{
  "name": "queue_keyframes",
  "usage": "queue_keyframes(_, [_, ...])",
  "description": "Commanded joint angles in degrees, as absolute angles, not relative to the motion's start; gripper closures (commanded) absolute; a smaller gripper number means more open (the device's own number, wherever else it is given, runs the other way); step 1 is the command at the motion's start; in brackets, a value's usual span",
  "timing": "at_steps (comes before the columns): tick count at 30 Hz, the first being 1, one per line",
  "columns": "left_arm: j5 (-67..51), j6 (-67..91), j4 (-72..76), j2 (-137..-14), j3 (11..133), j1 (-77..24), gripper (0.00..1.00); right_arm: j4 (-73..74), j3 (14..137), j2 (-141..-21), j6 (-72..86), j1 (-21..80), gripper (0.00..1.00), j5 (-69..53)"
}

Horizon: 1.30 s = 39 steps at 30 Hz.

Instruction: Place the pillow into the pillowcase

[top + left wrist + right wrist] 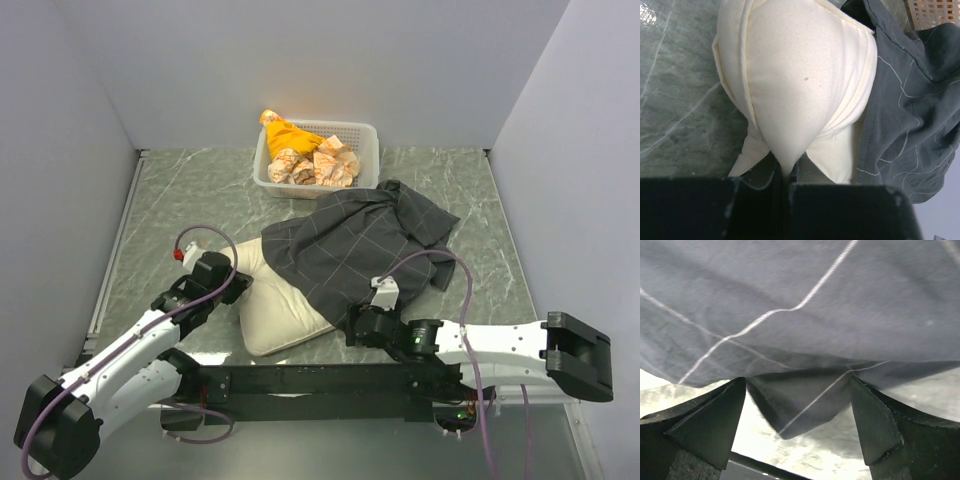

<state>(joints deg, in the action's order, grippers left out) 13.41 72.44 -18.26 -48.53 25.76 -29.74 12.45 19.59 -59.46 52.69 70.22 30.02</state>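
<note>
Left pincer [785,184] pinching pillow's left side, pillowcase [910,100] beside

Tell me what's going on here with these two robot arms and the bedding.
The left claw is shut on a pinched fold on the left side of the cream pillow on the table. The right claw stands open at the near edge of the grey pillowcase, a fold of cloth between its fingers but not clamped. The pillowcase lies over the pillow's far part; the near end sticks out uncovered. Whether any of it is inside, I can't tell.
</note>
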Motion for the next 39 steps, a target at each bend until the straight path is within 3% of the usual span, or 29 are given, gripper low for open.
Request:
queue_keyframes(1, [14.5,71.7,-15.4,-49.4,28.9,-29.3,0.99,8.4,19.1,-62.7,57.7,72.2,0.11,30.8])
queue_keyframes(3, [14.4,71.9,-15.3,-49.7,29.1,-29.3,0.99,9.7,20.0,-66.2,58.8,72.2,0.14,31.5])
queue_keyframes(4, [14.4,71.9,-15.2,-49.7,29.3,-29.3,0.99,10.2,20.6,-67.3,58.8,72.1,0.24,31.7])
queue_keyframes(6, [14.8,71.6,-15.2,-49.7,29.6,-29.2,0.99,12.9,23.0,-68.7,58.6,72.3,0.49,32.1])
queue_keyframes(7, [15.1,71.2,-15.4,-49.7,30.4,-29.2,0.99,14.4,24.3,-68.7,58.4,72.9,0.74,32.3])
queue_keyframes(10, [16.3,69.8,-15.8,-51.3,33.3,-29.0,0.99,19.9,33.1,-66.7,54.5,74.5,1.0,31.4])
queue_keyframes(14, [18.4,69.2,-17.7,-54.2,39.2,-28.8,0.99,25.1,59.6,-70.8,45.7,80.9,1.0,29.5])
queue_keyframes(17, [19.3,69.7,-19.2,-54.1,42.0,-28.9,0.99,30.2,75.3,-83.0,41.0,86.6,1.0,29.8])
queue_keyframes(20, [20.6,70.3,-20.8,-51.5,42.6,-29.3,0.99,29.7,76.0,-85.3,38.9,85.0,1.0,27.2])
queue_keyframes(25, [23.6,70.1,-24.0,-43.8,42.1,-29.5,0.99,23.6,67.8,-77.8,38.4,74.3,1.0,19.1])
queue_keyframes(32, [23.1,74.7,-22.0,-44.2,37.0,-32.7,0.99,31.3,93.5,-90.2,33.0,79.3,1.0,19.0])
queue_keyframes(36, [23.7,80.0,-16.5,-47.2,31.0,-38.0,0.99,32.2,97.1,-94.7,32.8,79.4,1.0,17.8])
queue_keyframes(39, [24.1,80.3,-16.2,-50.5,31.0,-40.0,0.99,29.5,89.4,-92.4,34.4,76.9,1.0,16.1])
